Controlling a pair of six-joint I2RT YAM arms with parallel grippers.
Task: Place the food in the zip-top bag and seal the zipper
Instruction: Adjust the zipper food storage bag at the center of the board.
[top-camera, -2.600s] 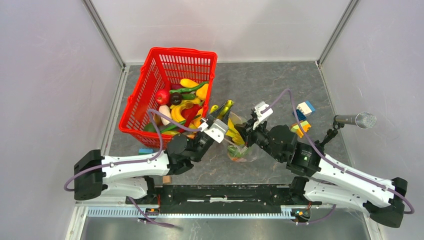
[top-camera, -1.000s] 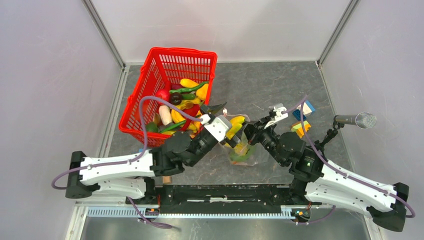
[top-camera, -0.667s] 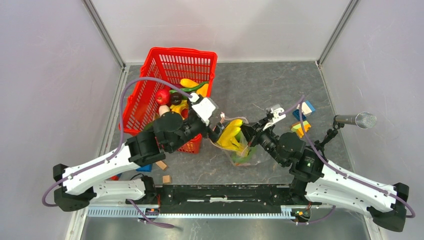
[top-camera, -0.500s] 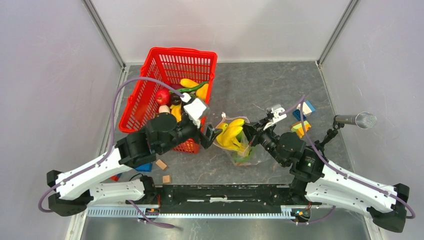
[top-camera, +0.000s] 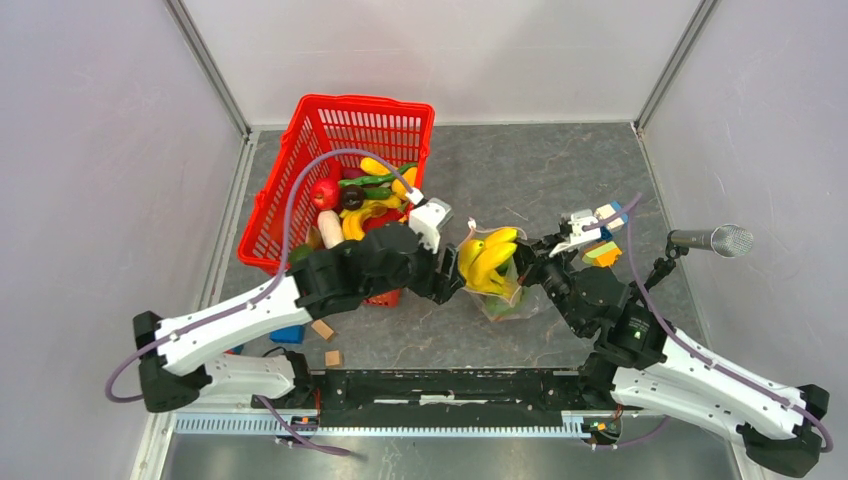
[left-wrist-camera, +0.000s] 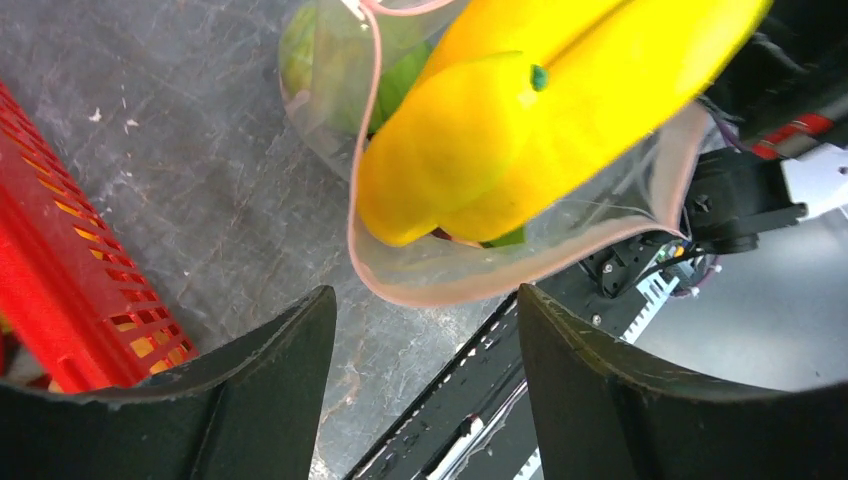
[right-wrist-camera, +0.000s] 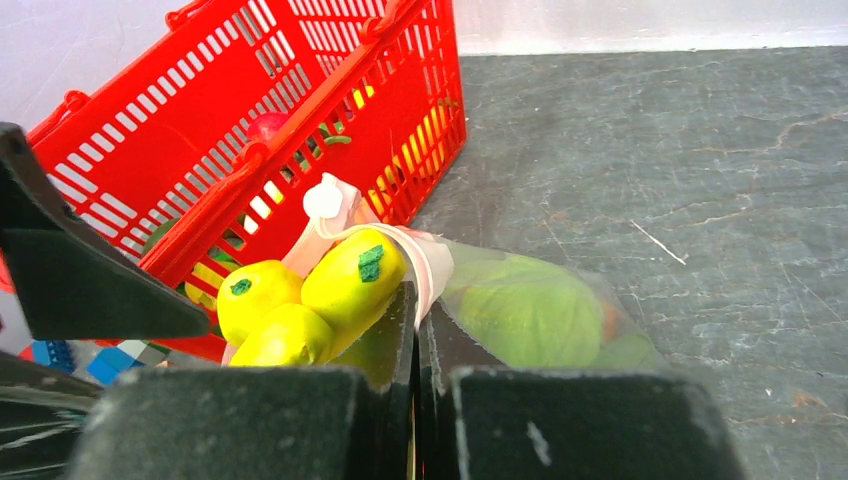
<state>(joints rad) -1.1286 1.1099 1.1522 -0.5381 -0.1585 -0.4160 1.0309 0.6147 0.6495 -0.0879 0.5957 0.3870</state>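
Right gripper (right-wrist-camera: 416, 300) has its black fingers pressed together on the rim of the clear, soft zip-top bag (right-wrist-camera: 600, 310), which sits between the two arms on the grey, stone-look table (top-camera: 560, 170), near the red mesh basket (top-camera: 350, 125). Glossy yellow bananas (left-wrist-camera: 520, 130) bulge out of the mouth above a round green ball (right-wrist-camera: 525, 318), and the thin pink zipper (left-wrist-camera: 353, 210) curves wide open. Left gripper (left-wrist-camera: 425, 300) hangs spread apart just before that mouth, gripping nothing.

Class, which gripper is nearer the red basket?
Left. The left gripper hangs open just beside the red basket; the right gripper pinches the zip-top bag farther off.
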